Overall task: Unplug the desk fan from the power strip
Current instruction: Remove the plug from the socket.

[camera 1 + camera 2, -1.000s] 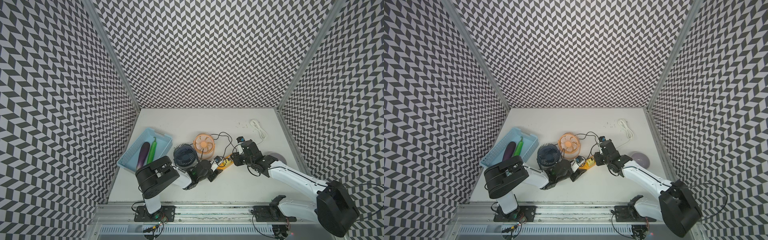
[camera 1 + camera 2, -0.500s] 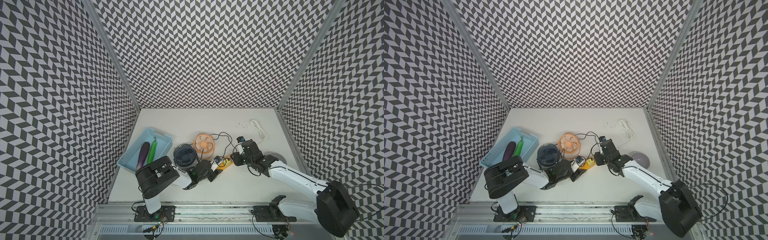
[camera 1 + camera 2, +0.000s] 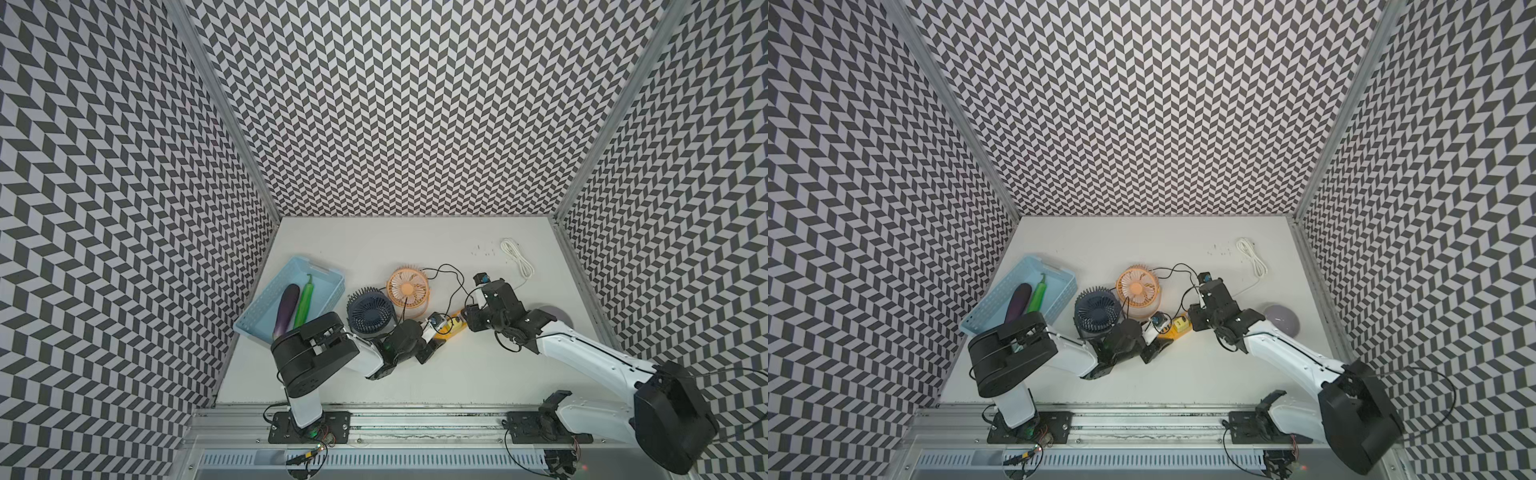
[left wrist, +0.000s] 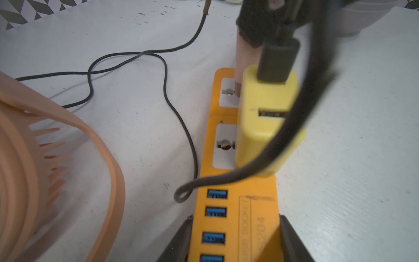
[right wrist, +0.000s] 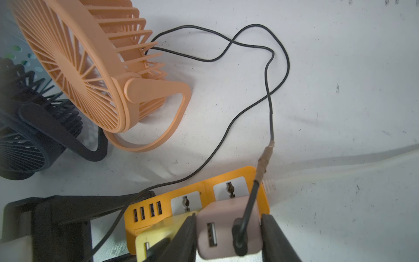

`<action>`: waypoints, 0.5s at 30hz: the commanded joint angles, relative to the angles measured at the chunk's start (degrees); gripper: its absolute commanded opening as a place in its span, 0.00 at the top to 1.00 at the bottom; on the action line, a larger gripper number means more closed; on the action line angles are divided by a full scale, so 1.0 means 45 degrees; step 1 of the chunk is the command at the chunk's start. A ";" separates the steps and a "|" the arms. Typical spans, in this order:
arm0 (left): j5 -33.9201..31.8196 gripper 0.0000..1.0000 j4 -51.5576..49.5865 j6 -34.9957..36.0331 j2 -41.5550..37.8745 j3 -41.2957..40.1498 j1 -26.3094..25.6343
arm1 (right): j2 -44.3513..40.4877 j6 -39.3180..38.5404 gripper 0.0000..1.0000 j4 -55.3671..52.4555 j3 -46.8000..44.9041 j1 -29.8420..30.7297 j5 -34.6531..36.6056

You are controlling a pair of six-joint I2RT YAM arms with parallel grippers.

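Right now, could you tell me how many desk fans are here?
2. The orange fan stands by the power strip; the navy fan sits between it and the blue basket. None looks hidden.

a small power strip (image 4: 235, 204), orange-yellow, with white socket faces and bright blue usb ports. a lemon-yellow charger block (image 4: 256, 97) and a pale pink charger block (image 5: 226, 217), each with a black cord (image 4: 297, 106). a peach-orange fan (image 3: 407, 287) and a navy fan (image 3: 370, 311). a pale blue basket (image 3: 316, 267), a deep purple aubergine (image 3: 286, 307), a green pepper (image 3: 304, 301). a white coiled cord (image 3: 517, 257). the worktop (image 3: 457, 365) is off-white with faint grey scuffs. the walls (image 3: 415, 104) carry a black-and-white chevron pattern.
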 commanded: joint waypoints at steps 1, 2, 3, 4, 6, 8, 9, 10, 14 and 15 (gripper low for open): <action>-0.0305 0.75 -0.0455 -0.0015 0.0163 -0.0018 -0.0058 | -0.0136 0.0315 0.90 0.0896 0.0391 -0.0096 -0.0352; -0.0281 0.75 -0.0457 -0.0011 0.0166 0.0002 -0.0069 | -0.0125 0.0297 0.90 0.0913 0.0407 -0.0096 -0.0418; -0.0265 0.74 -0.0462 -0.0003 0.0176 0.0019 -0.0056 | -0.0131 0.0281 0.90 0.0920 0.0436 -0.0096 -0.0450; -0.0256 0.75 -0.0477 -0.0007 0.0192 0.0038 -0.0054 | -0.0117 0.0261 0.90 0.0889 0.0452 -0.0096 -0.0459; -0.0274 0.74 -0.0482 -0.0008 0.0170 0.0041 -0.0060 | -0.0134 0.0146 0.90 0.0822 0.0484 -0.0067 -0.0477; -0.0297 0.75 -0.0464 -0.0012 0.0167 0.0016 -0.0065 | -0.0116 0.0104 0.90 0.0755 0.0542 -0.0060 -0.0474; -0.0294 0.75 -0.0448 -0.0003 0.0166 0.0011 -0.0070 | -0.0086 0.0093 0.90 0.0693 0.0570 -0.0026 -0.0401; -0.0277 0.75 -0.0444 -0.0026 0.0186 0.0025 -0.0068 | -0.0075 0.0094 0.90 0.0665 0.0578 0.0015 -0.0382; -0.0255 0.75 -0.0443 -0.0022 0.0207 0.0089 -0.0074 | 0.0046 0.0116 0.90 0.0707 0.0556 0.0137 -0.0350; -0.0240 0.74 -0.0448 -0.0021 0.0217 0.0078 -0.0074 | 0.0056 0.0126 0.90 0.0748 0.0518 0.0138 -0.0339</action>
